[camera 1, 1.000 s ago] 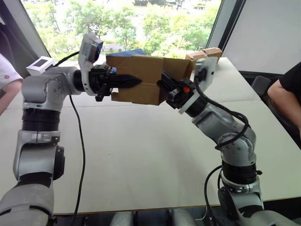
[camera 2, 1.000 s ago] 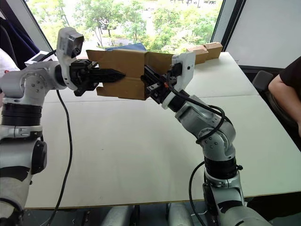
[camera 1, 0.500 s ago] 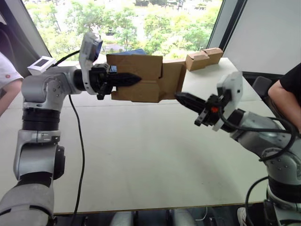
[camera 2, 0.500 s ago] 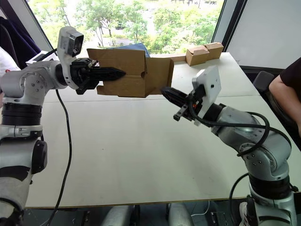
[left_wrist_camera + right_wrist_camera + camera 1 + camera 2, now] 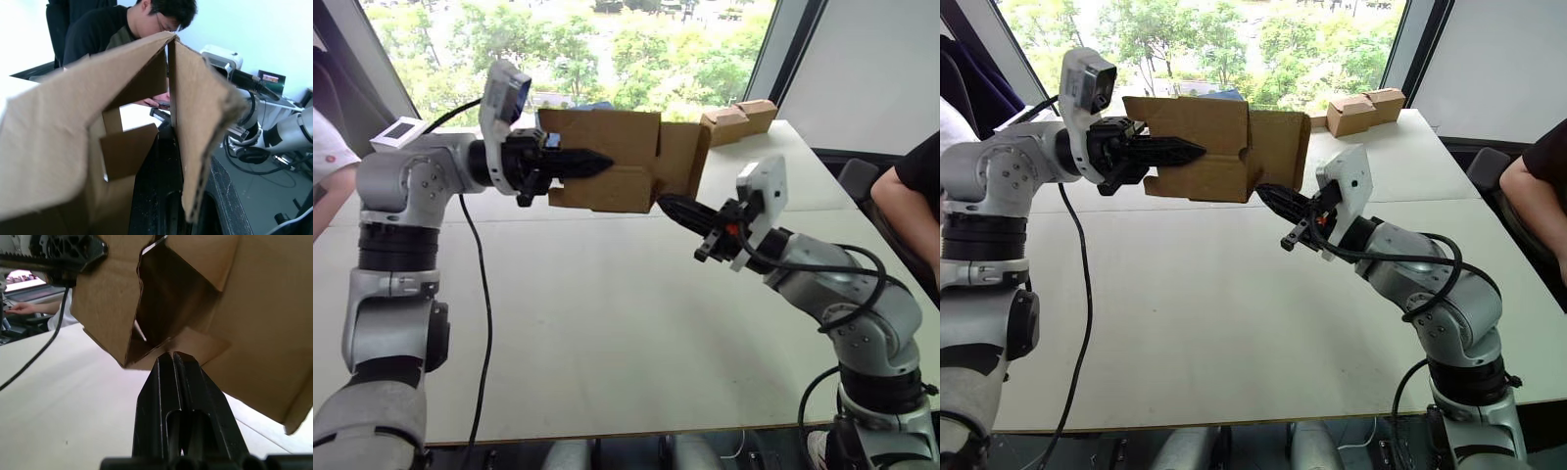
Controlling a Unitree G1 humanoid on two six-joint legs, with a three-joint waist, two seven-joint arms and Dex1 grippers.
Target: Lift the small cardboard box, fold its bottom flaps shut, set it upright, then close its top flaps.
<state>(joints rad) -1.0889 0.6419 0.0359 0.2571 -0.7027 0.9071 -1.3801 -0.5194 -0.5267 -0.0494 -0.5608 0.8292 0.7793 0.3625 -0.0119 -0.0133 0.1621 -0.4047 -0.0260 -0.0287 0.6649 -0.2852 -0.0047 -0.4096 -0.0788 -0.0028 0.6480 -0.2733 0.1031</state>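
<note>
Right gripper (image 5: 668,205): black fingers pressed together into one point, nothing between them. The tip sits at the lower right corner of the small plain brown corrugated cardboard box (image 5: 617,174). In the right wrist view the tip (image 5: 171,357) lies just at the edge of a partly folded flap at the box's open end; actual contact cannot be confirmed.

The box is held in the air above the pale tabletop (image 5: 607,323), lying on its side. Left gripper (image 5: 592,163): fingers pinching a side panel of the box, one finger lying along the outer face; the other is hidden behind the cardboard. In the left wrist view the near panel (image 5: 58,147) blocks most of the box's inside; one loose inner flap (image 5: 124,154) can be seen. The flap on the right end (image 5: 1278,149) stands open, roughly square to the box body. No print or label readable on the box.

Further back on the tabletop, near the window, two small tan cardboard boxes (image 5: 739,117) stand touching. A blue object (image 5: 1219,95) behind the held box is mostly hidden; what it is cannot be told. A small white device with a screen (image 5: 399,133) sits behind the left arm; screen content unreadable. A person's arm in a black sleeve (image 5: 911,196) is cut off at the right edge.
</note>
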